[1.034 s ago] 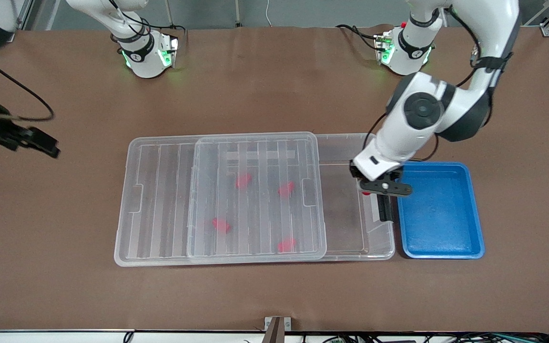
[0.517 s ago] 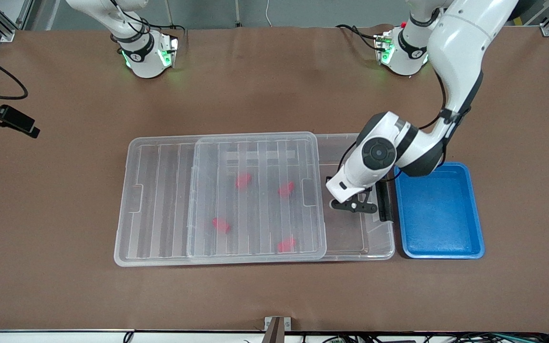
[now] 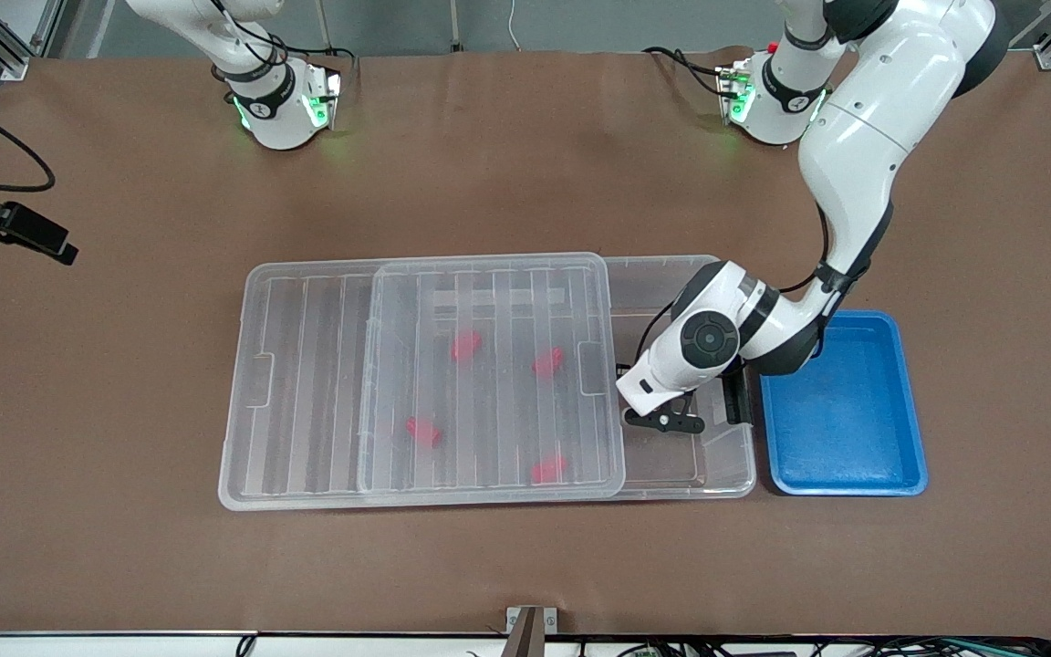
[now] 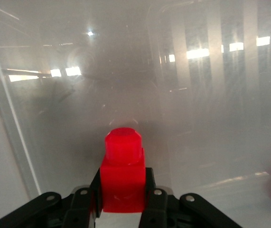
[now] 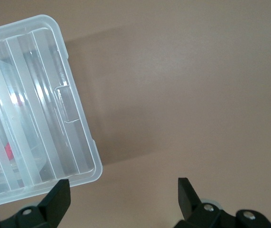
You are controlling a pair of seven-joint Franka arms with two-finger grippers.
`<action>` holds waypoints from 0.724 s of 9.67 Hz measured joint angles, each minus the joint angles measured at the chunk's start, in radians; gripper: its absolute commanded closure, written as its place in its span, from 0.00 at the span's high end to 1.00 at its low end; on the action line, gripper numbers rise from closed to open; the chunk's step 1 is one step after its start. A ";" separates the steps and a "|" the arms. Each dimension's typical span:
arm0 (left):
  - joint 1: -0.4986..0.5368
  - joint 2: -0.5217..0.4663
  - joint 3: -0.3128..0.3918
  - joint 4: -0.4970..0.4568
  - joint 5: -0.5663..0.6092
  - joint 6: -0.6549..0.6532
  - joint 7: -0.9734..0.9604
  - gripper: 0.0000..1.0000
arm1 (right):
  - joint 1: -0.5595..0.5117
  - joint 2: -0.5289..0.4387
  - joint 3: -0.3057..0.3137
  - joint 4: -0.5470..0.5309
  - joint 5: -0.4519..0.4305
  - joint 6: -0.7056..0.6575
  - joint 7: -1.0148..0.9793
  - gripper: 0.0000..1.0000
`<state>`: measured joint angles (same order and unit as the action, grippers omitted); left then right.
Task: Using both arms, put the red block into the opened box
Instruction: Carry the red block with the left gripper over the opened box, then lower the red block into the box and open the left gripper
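My right pincer (image 5: 121, 199) hangs wide open and empty over bare worktop (image 3: 124, 566) at the right arm's end, just off the lid's corner. The ribbed lid (image 3: 489, 383) lies slid across the box (image 3: 726, 474) toward that end, with four red pieces showing through it. My left pincer (image 3: 662, 422) is down in the uncovered part of the box, clamped tight on the red block (image 4: 122, 175), stub pointing away from the fingers. A blue tray (image 3: 845, 406) sits beside the box.

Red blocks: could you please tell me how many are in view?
5: four lie in the box under its slid lid; one red block is held in the left gripper over the box's uncovered end.
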<state>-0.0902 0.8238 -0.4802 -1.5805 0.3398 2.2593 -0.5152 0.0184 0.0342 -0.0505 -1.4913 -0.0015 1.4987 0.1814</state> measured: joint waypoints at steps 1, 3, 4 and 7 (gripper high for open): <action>-0.001 0.001 -0.001 0.006 0.014 0.000 -0.004 0.04 | 0.000 0.000 0.000 0.000 0.000 0.000 -0.019 1.00; -0.004 0.001 -0.001 0.009 0.055 -0.001 -0.040 0.06 | -0.002 0.000 -0.028 0.000 0.000 -0.003 -0.100 1.00; -0.004 0.001 -0.001 0.009 0.067 -0.004 -0.062 0.07 | -0.004 0.000 -0.050 0.000 0.000 -0.004 -0.134 1.00; -0.003 0.001 -0.001 0.012 0.071 -0.033 -0.098 0.40 | -0.004 0.000 -0.061 0.000 0.000 -0.005 -0.152 1.00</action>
<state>-0.0932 0.8243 -0.4813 -1.5683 0.4107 2.2268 -0.6137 0.0144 0.0342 -0.1110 -1.4917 -0.0015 1.4937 0.0297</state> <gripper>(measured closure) 0.652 0.000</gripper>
